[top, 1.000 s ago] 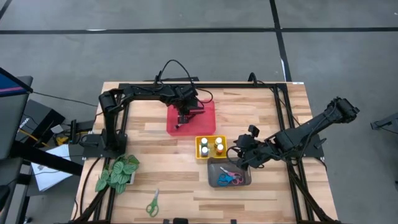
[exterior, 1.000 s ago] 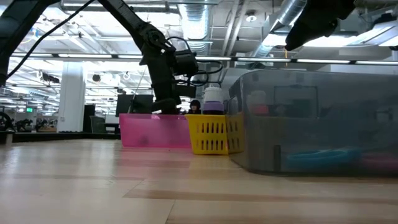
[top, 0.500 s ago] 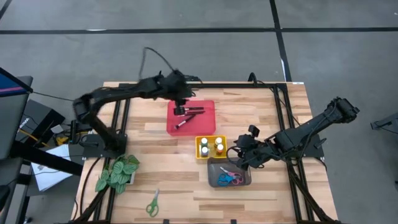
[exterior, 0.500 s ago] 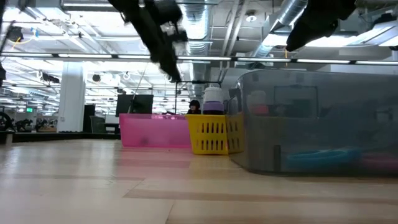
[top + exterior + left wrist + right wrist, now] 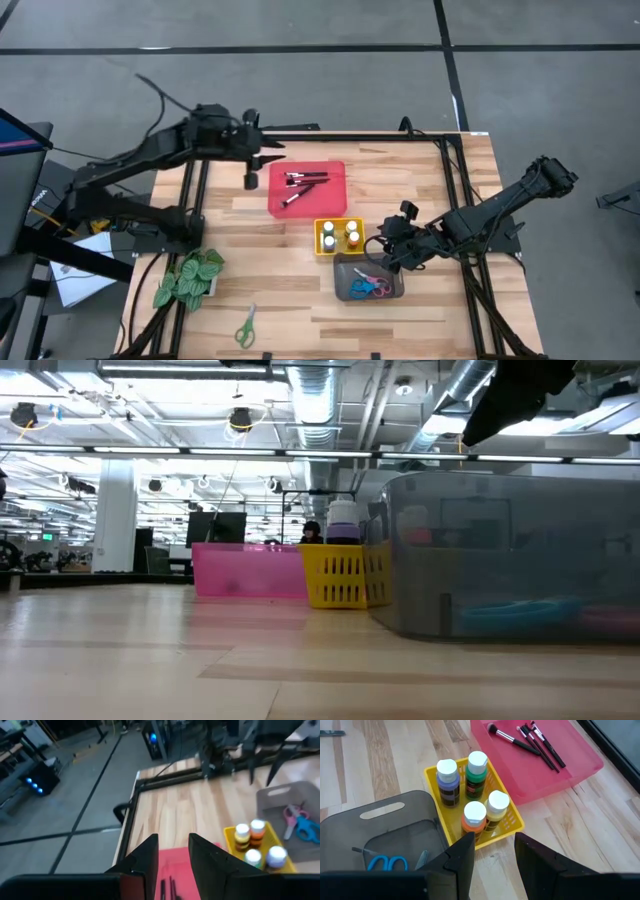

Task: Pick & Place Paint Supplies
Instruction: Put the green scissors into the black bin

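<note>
Four paintbrushes (image 5: 530, 740), four paint bottles (image 5: 472, 782), three scissors (image 5: 245, 326), three trays (image 5: 340, 182).

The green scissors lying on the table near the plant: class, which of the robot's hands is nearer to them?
Right. The right hand hangs by the grey tray, across from the green scissors; the left hand hovers far off beside the red tray.

Both six-joint arms are matt black, with blocky links and thin black cables looping off them. The left hand (image 5: 172, 862) has two flat dark fingers; the right hand (image 5: 495, 857) matches.
</note>
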You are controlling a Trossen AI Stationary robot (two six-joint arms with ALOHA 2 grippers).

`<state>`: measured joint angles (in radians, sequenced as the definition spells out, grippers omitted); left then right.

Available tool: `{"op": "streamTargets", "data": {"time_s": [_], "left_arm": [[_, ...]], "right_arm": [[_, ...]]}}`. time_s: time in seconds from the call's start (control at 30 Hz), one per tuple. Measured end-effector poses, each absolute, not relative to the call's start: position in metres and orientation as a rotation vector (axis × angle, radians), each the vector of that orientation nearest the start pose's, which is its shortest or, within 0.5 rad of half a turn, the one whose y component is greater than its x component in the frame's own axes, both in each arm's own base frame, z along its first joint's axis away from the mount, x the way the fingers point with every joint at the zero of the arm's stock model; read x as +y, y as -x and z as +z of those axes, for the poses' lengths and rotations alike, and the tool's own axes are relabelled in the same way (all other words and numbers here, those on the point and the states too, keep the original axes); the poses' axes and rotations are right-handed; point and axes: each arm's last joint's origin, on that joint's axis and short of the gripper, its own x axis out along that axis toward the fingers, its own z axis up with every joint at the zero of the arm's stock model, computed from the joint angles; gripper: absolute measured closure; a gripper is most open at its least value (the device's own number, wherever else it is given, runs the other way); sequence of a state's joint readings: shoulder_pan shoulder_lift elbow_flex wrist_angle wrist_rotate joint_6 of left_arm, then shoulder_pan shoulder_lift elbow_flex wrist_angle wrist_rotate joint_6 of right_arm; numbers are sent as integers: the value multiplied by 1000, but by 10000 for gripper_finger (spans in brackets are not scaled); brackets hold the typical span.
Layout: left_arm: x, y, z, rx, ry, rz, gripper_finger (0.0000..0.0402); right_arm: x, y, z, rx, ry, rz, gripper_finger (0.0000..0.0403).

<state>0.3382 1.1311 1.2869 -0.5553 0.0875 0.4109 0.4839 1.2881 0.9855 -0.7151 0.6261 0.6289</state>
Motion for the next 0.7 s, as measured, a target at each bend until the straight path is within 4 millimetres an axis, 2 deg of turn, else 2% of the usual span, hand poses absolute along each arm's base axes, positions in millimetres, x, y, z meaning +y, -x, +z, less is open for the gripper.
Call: {"op": "streamTargets", "data": {"time_s": [0.13, 0.27, 0.47, 0.7], "left_arm": [[63, -211, 408, 402, -327, 134, 300], [55, -216, 406, 405, -328, 104, 300], [40, -226, 400, 427, -236, 46, 300], [-2, -236, 389, 491, -195, -133, 300]], "right_arm": [[99, -226, 264, 773, -52, -386, 269], [100, -226, 264, 772, -53, -385, 269], [100, -226, 264, 769, -55, -384, 269], [101, -226, 264, 768, -54, -377, 269]]}}
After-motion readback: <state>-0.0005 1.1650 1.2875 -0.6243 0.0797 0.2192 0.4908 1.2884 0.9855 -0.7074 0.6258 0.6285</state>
